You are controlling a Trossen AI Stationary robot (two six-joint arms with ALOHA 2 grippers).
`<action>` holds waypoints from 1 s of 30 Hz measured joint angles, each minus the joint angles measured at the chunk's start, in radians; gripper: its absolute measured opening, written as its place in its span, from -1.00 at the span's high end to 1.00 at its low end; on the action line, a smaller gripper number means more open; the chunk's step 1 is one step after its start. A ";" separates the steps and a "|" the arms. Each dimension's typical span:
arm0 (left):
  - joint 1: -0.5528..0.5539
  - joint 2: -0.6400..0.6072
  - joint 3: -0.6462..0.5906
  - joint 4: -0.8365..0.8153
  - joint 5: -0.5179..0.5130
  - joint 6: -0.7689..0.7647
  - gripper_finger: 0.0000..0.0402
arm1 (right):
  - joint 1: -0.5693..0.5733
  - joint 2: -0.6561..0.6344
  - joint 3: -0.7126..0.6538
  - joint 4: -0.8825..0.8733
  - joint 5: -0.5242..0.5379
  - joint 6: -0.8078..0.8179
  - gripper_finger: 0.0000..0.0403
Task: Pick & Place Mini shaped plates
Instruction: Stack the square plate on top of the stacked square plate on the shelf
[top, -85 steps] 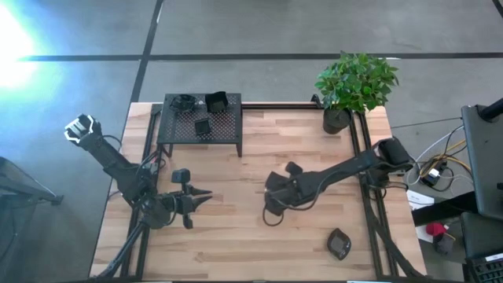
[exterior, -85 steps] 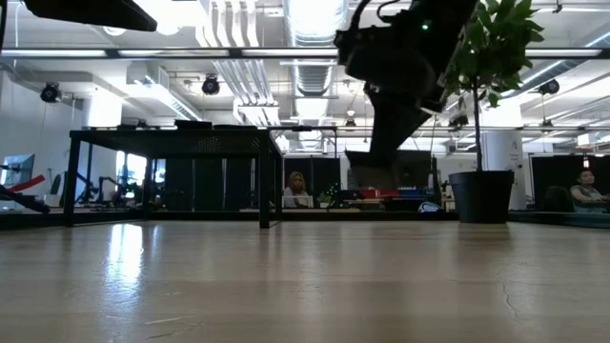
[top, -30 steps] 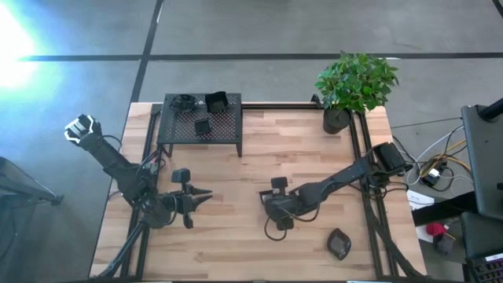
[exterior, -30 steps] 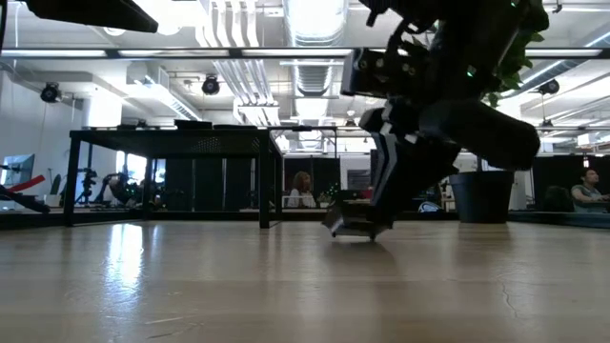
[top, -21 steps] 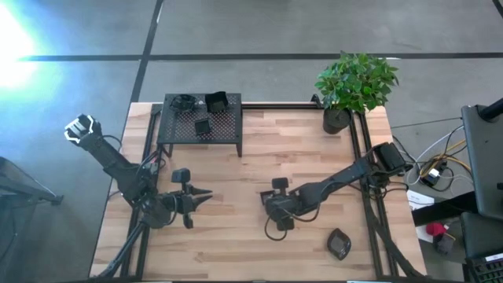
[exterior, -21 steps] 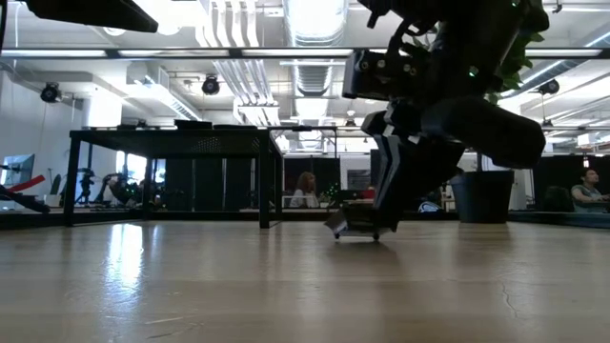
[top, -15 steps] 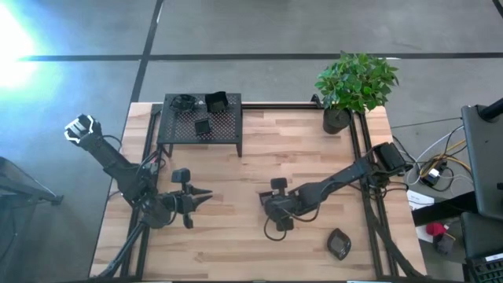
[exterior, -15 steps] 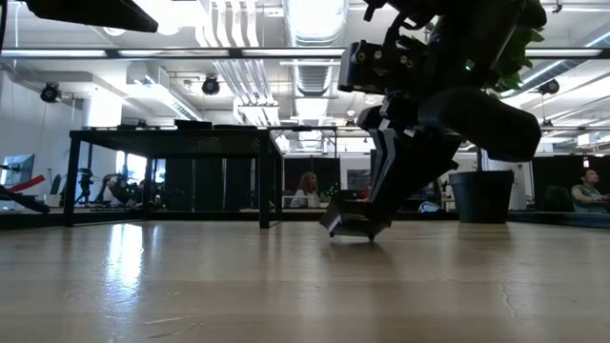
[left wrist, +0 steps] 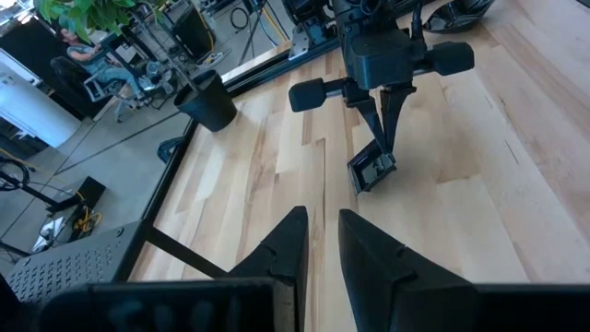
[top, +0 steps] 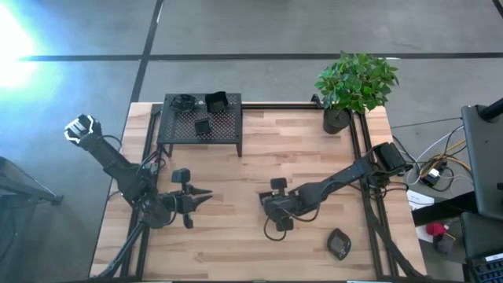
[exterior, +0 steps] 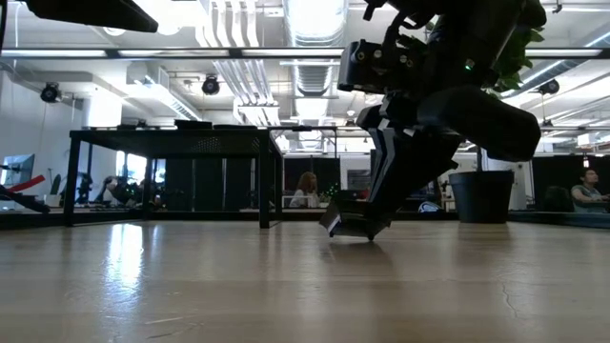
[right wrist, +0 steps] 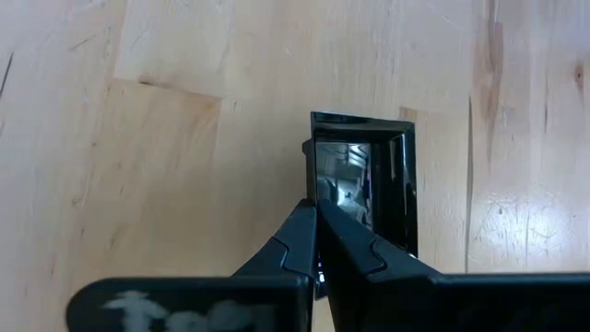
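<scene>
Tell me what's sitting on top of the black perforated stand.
On the black perforated stand at least two mini plates show: one square plate at the back edge, one smaller plate mid-shelf. A dark tangle at the back can't be identified. Anything underneath is hidden from above.

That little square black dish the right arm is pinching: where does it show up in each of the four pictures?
High view: square dish not discernible, hidden under the right gripper at table centre.
Low view: square dish tilted, right of centre.
Left wrist view: square dish under the other arm's fingers.
Right wrist view: square dish centre, rim clamped.
Shared landmark: the potted plant; absent from the right wrist view.
</scene>
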 joint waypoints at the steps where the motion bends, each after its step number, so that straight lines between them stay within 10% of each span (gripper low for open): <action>1: 0.000 0.000 0.000 0.000 0.000 0.000 0.70 | 0.000 0.000 0.000 0.000 0.000 0.000 0.96; 30: 0.000 0.000 0.000 0.000 0.000 0.000 0.70 | 0.000 0.000 -0.001 0.001 -0.044 -0.003 0.79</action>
